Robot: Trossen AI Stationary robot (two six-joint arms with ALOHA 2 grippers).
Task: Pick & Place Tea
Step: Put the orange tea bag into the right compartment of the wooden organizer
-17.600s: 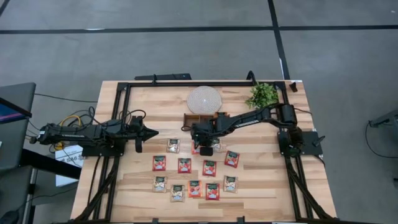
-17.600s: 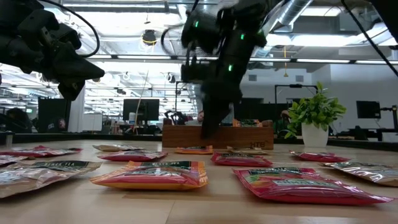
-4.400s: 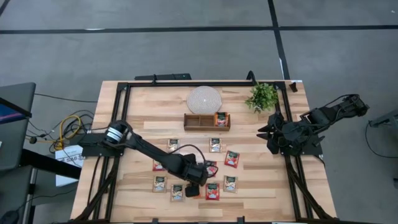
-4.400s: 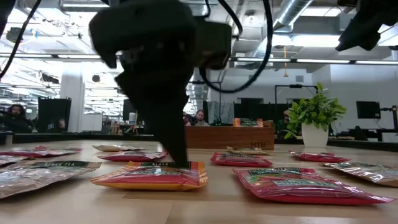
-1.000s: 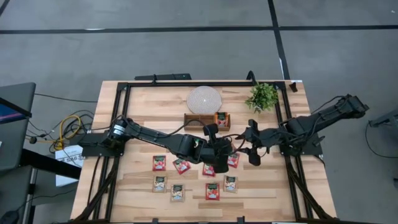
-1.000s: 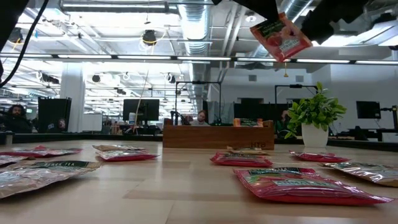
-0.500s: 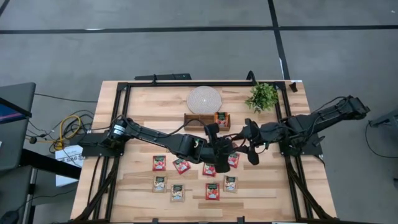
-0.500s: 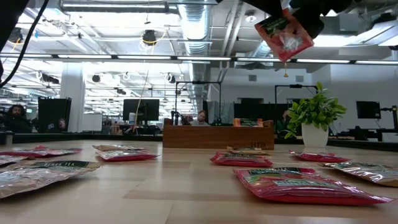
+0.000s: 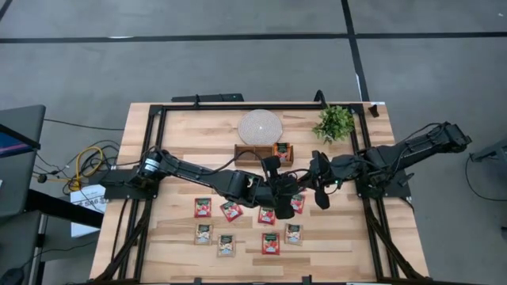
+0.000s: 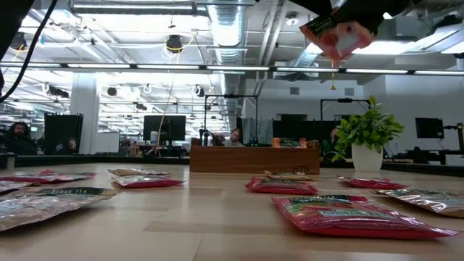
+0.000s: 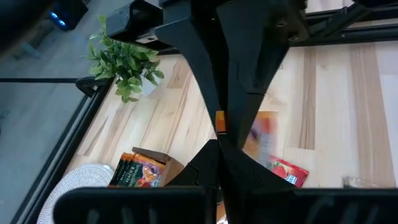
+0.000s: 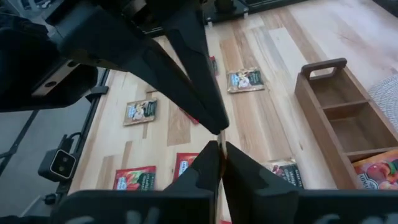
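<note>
One red tea sachet [image 10: 337, 36] hangs high above the table's middle, between my two grippers. My left gripper [image 9: 283, 187] reaches in from the table's left and is shut on it. My right gripper [image 9: 307, 184] comes from the right and is shut on it too, tip to tip with the left. My right wrist view shows the sachet only edge-on. More red and pale sachets lie flat on the near half of the table, such as a red one [image 9: 203, 207] and a pale one [image 9: 293, 233]. The wooden tray [image 9: 253, 153] holds a sachet [image 9: 281, 152] in its right compartment. My left gripper pinches the red sachet between its two fingertips [image 11: 211, 155], coming level from the table's left. The sachet shows as a thin orange sliver [image 11: 219, 121] there. It is lifted clear of the table, and which edge is held I cannot tell. My right gripper pinches the same sachet between its two fingers [image 12: 208, 158], level from the table's right, opposite the left fingers. The sachet's free part [image 10: 341, 43] hangs tilted and crumpled below the fingers, clear of the table.
A round pale mat [image 9: 261, 127] and a potted plant [image 9: 334, 123] stand at the far side behind the tray. A black frame [image 9: 238, 105] runs around the table top. Bare wood lies left of the tray and along the near edge.
My right gripper has moved toward the table's left up to the sachet held by my left gripper and has shut on it. The sachet, which hung flat and tilted, now looks crumpled and sits a little higher.
</note>
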